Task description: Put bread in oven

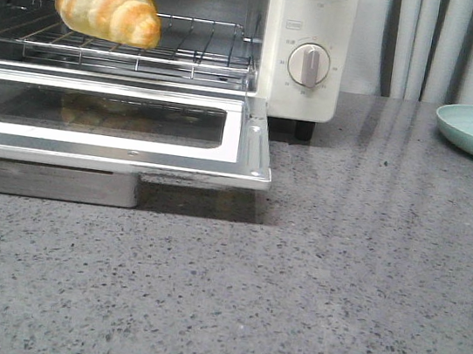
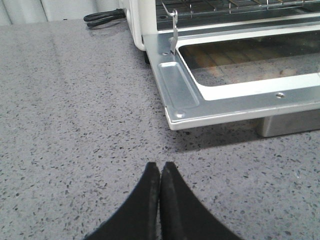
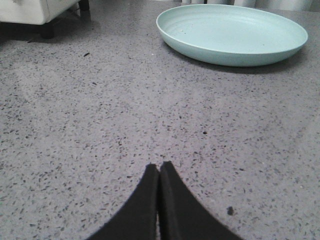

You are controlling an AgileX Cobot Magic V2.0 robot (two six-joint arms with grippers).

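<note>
Inside, your bread (image 1: pixel 110 7) lies on the wire rack (image 1: pixel 192 52) of the cream-white toaster oven (image 1: pixel 277 77), toward the rack's left side, its ridged crust facing the camera. You can see the glass-windowed door (image 1: pixel 120 130) dropped fully open and lying flat over the grey speckled worktop (image 1: pixel 335 288), the bread's reflection faint in the pane. Your left gripper (image 2: pixel 160 172) hovers low over the worktop just off the door's corner, its fingers pressed together on nothing. Your right gripper (image 3: pixel 159 172) is likewise pinched closed and empty, with the pale teal plate (image 3: pixel 232 32) sitting bare beyond it, to the right of the oven's dial knob (image 1: pixel 309 65).
</note>
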